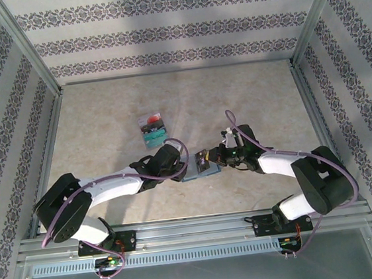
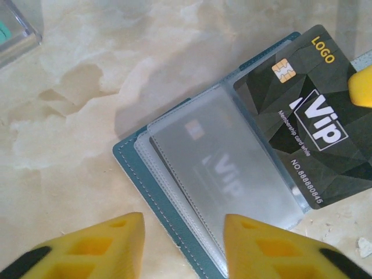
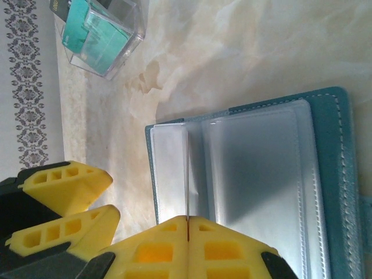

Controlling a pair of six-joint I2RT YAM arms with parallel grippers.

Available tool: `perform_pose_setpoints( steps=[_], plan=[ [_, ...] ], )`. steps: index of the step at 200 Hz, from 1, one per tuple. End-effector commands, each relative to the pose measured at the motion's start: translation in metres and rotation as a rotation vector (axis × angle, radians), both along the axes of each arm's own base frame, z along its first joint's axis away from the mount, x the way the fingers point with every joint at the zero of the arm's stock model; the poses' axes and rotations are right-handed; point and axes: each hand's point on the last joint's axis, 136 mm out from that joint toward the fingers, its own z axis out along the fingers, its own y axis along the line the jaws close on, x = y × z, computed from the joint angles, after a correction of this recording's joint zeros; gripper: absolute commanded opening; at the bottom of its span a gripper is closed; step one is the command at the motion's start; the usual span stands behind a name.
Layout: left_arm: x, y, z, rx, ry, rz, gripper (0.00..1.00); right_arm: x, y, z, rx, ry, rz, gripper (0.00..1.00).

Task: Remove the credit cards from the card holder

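Card holder (image 2: 221, 174): one, open. One black credit card (image 2: 314, 122) fully out, pinched by right fingers (image 3: 151, 253); left fingers (image 2: 110, 247) spread.

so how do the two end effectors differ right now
The left end effector has its fingers spread apart, while the right end effector is closed tight. The right end effector pinches the black VIP card by its edge; the left end effector clamps nothing and only straddles an edge of the card holder. Both have yellow fingers and sit low at the open holder.
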Motion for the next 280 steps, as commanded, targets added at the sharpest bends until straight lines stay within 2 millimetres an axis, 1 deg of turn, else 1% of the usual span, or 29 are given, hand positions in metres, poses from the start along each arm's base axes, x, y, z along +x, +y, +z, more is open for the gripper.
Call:
perform_pose_setpoints(
  steps=[1,19,46,68,110,129,153,186,213,267,280],
  plan=[
    [0.007,0.001,0.024,-0.001,-0.038,0.009,0.50,0.004,-0.004,0.014,-0.023,-0.058,0.008,0.05],
    [0.014,0.003,0.038,-0.025,-0.053,0.015,0.59,0.002,-0.005,0.022,-0.026,-0.076,0.016,0.05],
    [0.023,0.002,0.057,-0.105,-0.021,-0.007,0.68,-0.001,-0.002,0.039,0.010,-0.111,0.044,0.05],
    [0.027,-0.003,0.078,-0.196,0.006,-0.056,0.71,-0.005,0.004,0.057,0.054,-0.150,0.086,0.05],
    [0.022,-0.018,0.111,-0.355,0.048,-0.203,0.75,-0.014,0.014,0.089,0.133,-0.219,0.165,0.05],
    [0.018,-0.024,0.118,-0.397,0.074,-0.258,0.78,-0.016,0.018,0.101,0.163,-0.243,0.190,0.05],
    [0.014,-0.026,0.117,-0.417,0.109,-0.298,0.82,-0.020,0.022,0.112,0.196,-0.263,0.214,0.05],
    [0.016,-0.024,0.117,-0.484,0.145,-0.294,0.81,-0.026,0.025,0.125,0.231,-0.295,0.248,0.06],
    [0.012,-0.030,0.123,-0.560,0.166,-0.321,0.79,-0.025,0.026,0.133,0.251,-0.314,0.242,0.06],
    [0.007,-0.039,0.130,-0.655,0.182,-0.353,0.68,-0.026,0.034,0.149,0.316,-0.349,0.253,0.05],
    [0.007,-0.039,0.131,-0.664,0.181,-0.357,0.64,-0.026,0.035,0.152,0.324,-0.355,0.259,0.06]
  ],
)
